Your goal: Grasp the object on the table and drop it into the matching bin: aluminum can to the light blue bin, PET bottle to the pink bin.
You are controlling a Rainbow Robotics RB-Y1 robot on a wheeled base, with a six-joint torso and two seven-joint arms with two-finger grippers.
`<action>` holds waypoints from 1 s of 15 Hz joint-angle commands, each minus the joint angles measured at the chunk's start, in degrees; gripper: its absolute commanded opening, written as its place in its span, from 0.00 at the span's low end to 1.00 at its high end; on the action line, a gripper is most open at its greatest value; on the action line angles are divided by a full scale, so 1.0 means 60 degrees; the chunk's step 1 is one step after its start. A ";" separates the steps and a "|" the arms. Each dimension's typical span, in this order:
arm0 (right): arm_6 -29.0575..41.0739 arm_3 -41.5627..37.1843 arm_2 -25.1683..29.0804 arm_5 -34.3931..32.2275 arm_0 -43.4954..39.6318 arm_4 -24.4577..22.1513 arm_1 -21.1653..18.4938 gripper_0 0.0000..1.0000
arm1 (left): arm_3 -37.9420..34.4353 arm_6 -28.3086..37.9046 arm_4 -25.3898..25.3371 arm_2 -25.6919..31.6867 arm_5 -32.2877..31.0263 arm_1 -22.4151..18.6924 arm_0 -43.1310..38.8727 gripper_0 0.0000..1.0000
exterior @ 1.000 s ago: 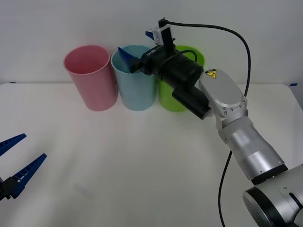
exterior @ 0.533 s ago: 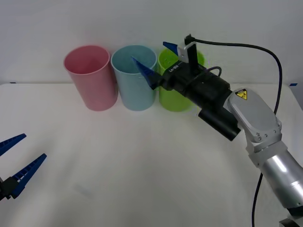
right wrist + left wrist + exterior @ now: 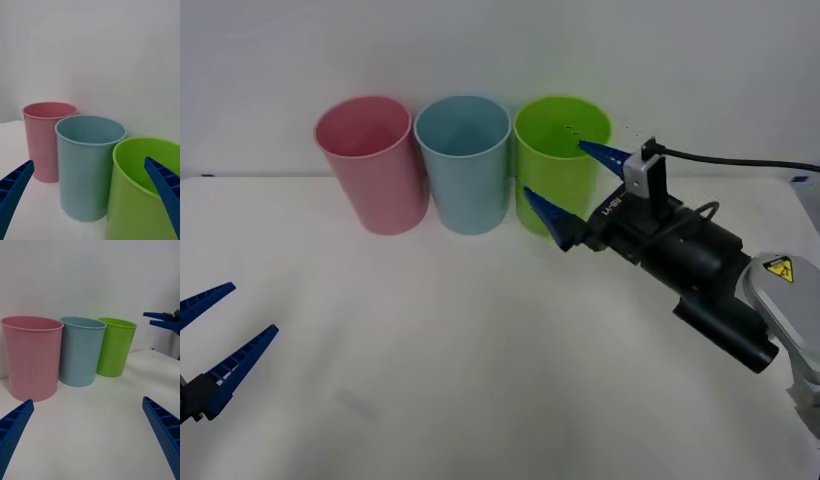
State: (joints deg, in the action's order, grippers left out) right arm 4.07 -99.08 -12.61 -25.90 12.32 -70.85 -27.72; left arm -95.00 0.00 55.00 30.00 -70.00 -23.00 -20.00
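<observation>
The aluminum can is out of view. The pink bin [image 3: 375, 170], the light blue bin [image 3: 468, 170] and a lime green bin [image 3: 530, 170] stand in a row at the back of the white table [image 3: 480, 350]. My right gripper [image 3: 555, 168] is open and holds nothing. It hovers just in front of the lime green bin, pointing at the row. In the right wrist view the right gripper [image 3: 89, 162] frames the light blue bin [image 3: 88, 165], with the pink bin [image 3: 43, 138] beyond. My left gripper [image 3: 252, 309] rests open at the table's front left.
The left wrist view looks between the left gripper [image 3: 88, 401] at all three bins, with the pink bin [image 3: 32, 356] nearest. The right arm's black wrist and cable [image 3: 700, 265] stretch over the table's right side. The white tabletop runs wide in front of the bins.
My right arm has drawn back from over the light blue bin, moving right and down to the front of the lime green bin. It has stayed open. The left arm has not moved.
</observation>
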 commanded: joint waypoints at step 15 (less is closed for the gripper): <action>-0.1220 -0.0332 0.5163 -0.6230 -0.3884 -0.0013 0.0944 1.00 | 0.0000 0.0000 0.0000 0.0000 0.0000 0.0000 0.0000 1.00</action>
State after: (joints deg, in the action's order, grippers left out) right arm -3.01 -101.11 17.45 -62.39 -10.32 -70.91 -22.30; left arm -95.00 0.00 55.00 30.00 -70.00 -23.00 -20.00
